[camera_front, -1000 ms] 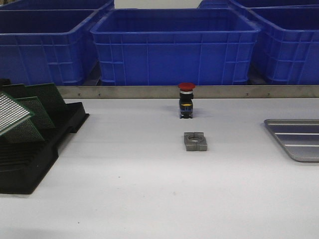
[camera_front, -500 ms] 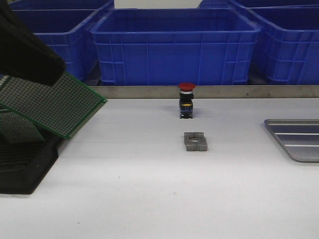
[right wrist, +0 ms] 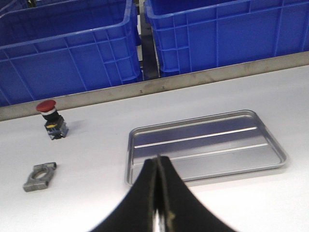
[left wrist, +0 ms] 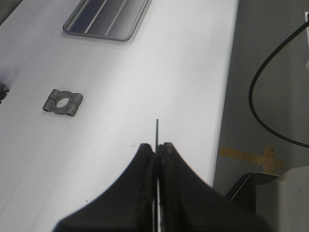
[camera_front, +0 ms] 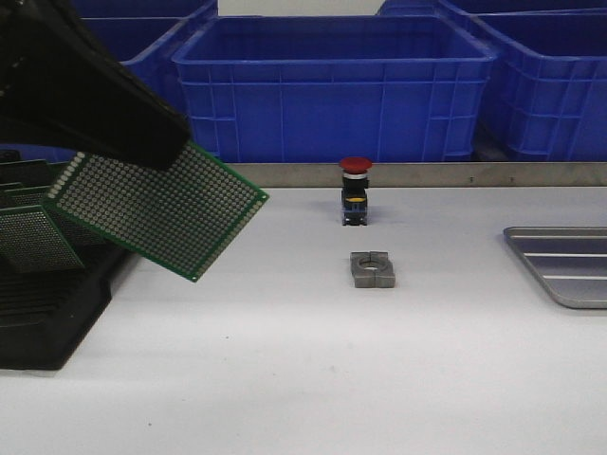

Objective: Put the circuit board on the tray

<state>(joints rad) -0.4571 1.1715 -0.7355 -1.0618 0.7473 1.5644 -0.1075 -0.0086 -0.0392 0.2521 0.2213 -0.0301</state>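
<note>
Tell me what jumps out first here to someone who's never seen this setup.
First, the green perforated circuit board, tilted in mid-air at the front view's left, pinched by the left gripper beside the black slotted rack that holds more boards. Next, the wall of blue bins along the table's back edge. On the white table, a red-capped push button stands behind a small grey metal clamp, and the empty silver tray lies at the far right.

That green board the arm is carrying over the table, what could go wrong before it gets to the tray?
The left end effector pinches the board only by one edge, so it might slip or twist. The clamp and red button sit between it and the tray; a low pass could knock them.
</note>
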